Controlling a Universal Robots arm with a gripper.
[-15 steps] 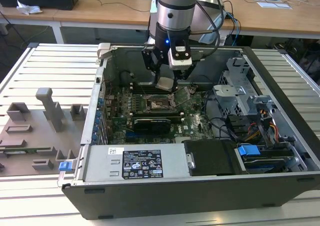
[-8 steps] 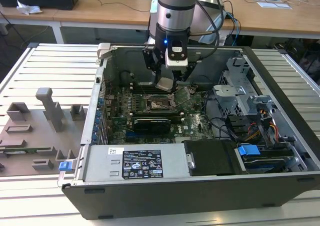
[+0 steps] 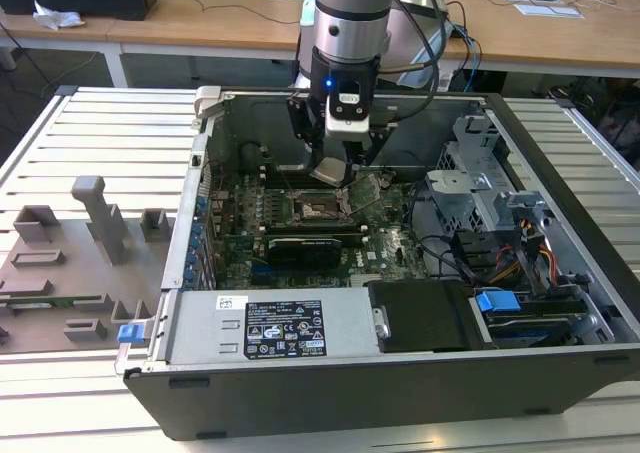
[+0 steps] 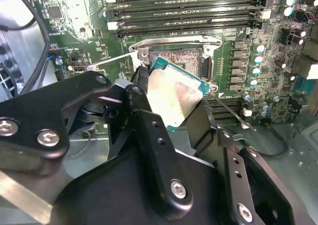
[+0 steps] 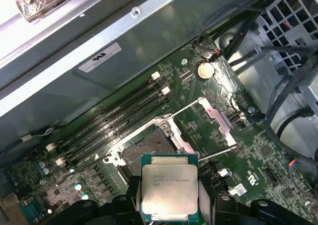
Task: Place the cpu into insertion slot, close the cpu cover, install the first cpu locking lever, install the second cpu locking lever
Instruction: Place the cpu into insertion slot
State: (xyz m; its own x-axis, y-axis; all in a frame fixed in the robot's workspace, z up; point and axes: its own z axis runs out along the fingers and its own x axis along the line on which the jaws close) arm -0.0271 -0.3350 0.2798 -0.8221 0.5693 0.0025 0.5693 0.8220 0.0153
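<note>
1. I am on the first step, carrying the cpu to the slot. The chip is not yet seated.
2. My pincer is clamped on the cpu, with one black finger on each of two opposite edges.
3. In the exterior view I am reaching down into an open computer case on a slatted bench. The cpu hangs above the green board, near the slot and apart from it.
4. The cover stands raised on the exterior view's right of the slot, so the socket lies open.
5. I judge that seating calls for the chip to be level, square with the black rim and centred before I let go. A skewed drop could harm the contacts.
6. The first wrist view shows the chip's pale top face-on, with the bare slot beyond it and a thin lever swung aside.
7. The second wrist view shows the cpu tilted, one corner over the slot. I cannot tell whether they touch.
</note>
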